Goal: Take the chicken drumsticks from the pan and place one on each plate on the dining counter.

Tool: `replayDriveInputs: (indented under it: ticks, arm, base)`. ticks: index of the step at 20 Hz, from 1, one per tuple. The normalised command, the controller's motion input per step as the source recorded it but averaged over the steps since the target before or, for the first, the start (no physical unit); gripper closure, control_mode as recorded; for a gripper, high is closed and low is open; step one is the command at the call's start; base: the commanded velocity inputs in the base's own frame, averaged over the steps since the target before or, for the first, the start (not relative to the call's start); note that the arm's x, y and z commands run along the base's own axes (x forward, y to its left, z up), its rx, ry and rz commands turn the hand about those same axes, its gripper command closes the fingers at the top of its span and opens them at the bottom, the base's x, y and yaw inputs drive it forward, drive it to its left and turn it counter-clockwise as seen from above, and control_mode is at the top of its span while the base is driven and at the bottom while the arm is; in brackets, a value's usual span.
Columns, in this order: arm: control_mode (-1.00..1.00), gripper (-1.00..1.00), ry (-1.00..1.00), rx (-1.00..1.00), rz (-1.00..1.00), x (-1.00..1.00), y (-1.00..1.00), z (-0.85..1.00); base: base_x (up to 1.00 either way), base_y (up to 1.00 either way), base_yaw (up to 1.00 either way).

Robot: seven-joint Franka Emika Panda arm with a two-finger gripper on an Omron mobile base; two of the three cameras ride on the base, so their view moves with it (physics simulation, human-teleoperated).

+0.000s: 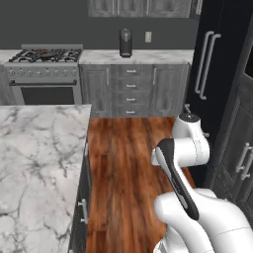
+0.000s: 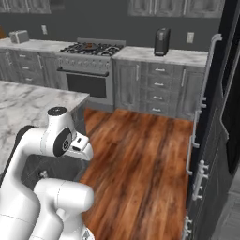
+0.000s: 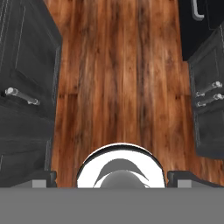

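Note:
The pan (image 1: 46,53) sits on the stove (image 1: 44,74) against the far wall, also seen as the pan (image 2: 91,46) in the right base view. A small reddish-brown patch in it is the chicken drumsticks (image 1: 43,52), too small to tell apart. The marble dining counter (image 1: 34,168) lies close on the left; the part in view is bare and the plates are out of view. My arm is folded over the wooden floor. In the hand view my gripper (image 3: 112,177) points down at the floor, open, with nothing between its fingertips (image 3: 43,177).
A black fridge (image 1: 217,64) with long silver handles stands at the right. A dark coffee machine (image 1: 125,42) is on the back counter and a toaster (image 2: 18,36) at far left. A wooden floor aisle (image 1: 128,163) runs between the island and the fridge toward the stove.

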Motion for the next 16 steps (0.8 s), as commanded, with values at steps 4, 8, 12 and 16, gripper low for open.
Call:
replayDriveInputs:
  ticks: [4,8,12,16]
  arm:
    - [1.0,-1.0,0.0,0.0,0.0,0.0,0.0,0.0]
    - [1.0,-1.0,0.0,0.0,0.0,0.0,0.0,0.0]
    - [1.0,-1.0,0.0,0.0,0.0,0.0,0.0,0.0]
    - [1.0,-1.0,0.0,0.0,0.0,0.0,0.0,0.0]
  base:
    - [1.0,-0.12,0.0]
    - [1.0,-0.13,0.0]
    - [1.0,-0.15,0.0]
    - [1.0,-0.12,0.04]
